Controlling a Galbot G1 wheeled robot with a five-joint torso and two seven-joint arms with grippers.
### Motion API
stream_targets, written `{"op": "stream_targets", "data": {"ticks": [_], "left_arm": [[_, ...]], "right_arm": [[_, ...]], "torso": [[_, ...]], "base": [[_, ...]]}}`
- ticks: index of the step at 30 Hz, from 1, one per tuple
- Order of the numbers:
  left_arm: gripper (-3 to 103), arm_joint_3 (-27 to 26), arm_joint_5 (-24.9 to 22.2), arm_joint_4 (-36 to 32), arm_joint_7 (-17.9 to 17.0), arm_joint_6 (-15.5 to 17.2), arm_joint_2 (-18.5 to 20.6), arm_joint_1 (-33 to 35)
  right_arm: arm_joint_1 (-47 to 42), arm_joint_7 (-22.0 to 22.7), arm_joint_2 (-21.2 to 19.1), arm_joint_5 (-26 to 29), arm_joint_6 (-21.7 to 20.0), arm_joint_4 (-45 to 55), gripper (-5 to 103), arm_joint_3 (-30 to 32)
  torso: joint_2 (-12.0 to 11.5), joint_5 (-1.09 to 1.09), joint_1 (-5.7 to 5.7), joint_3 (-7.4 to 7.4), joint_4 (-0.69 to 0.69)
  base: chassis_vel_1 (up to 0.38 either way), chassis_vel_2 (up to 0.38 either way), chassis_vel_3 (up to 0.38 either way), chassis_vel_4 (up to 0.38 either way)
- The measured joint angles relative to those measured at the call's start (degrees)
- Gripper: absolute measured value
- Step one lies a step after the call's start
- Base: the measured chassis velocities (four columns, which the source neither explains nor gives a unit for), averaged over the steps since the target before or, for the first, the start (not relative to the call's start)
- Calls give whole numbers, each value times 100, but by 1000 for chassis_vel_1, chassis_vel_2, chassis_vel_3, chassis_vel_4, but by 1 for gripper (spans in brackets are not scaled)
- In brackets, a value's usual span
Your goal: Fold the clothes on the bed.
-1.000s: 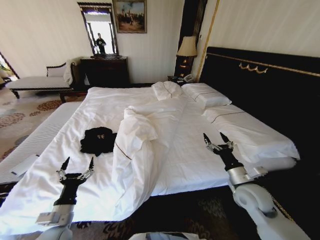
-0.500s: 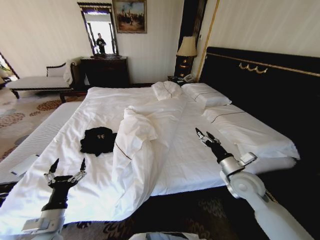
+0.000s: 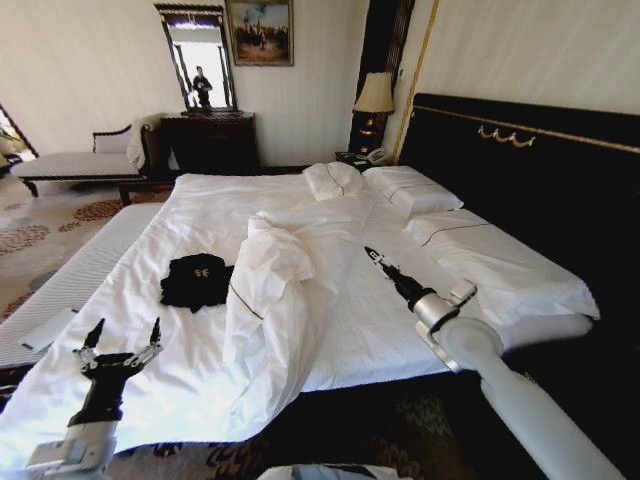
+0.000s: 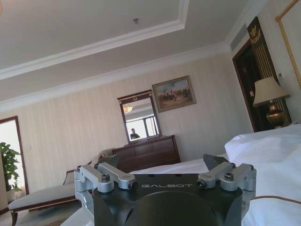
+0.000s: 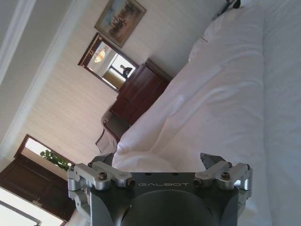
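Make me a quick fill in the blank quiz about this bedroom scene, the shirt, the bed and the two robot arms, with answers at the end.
1. The black T-shirt lies on the white bed, to the robot's ____ of the bunched duvet.
2. The left gripper, near the bed's near edge, has its jaws ____.
3. The right gripper reaches over the bed and holds ____.
4. The lamp stands beside the dark ____.

Answers: left; open; nothing; headboard
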Motion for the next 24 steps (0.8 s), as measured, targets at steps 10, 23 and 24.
{"op": "stream_targets", "data": {"ticks": [10,23,24], "left_arm": [[100,-171,-26,42,-1,0,-49,43],[100,-280,1,199,-4,2,-126,15],[100,-287,3,214,-5,2,-128,9]], "right_arm": [[1311,479,412,328,-407,-1028,100,-1201],[2277,373,1106,220,-451,-2189,100,-1995],[2329,361,1203,157,-445,-2278,100,-2068]], "torso": [[0,0,0,0,-1],[0,-1,0,0,-1],[0,-1,0,0,-2]], "base": [[0,0,0,0],[0,0,0,0],[0,0,0,0]]}}
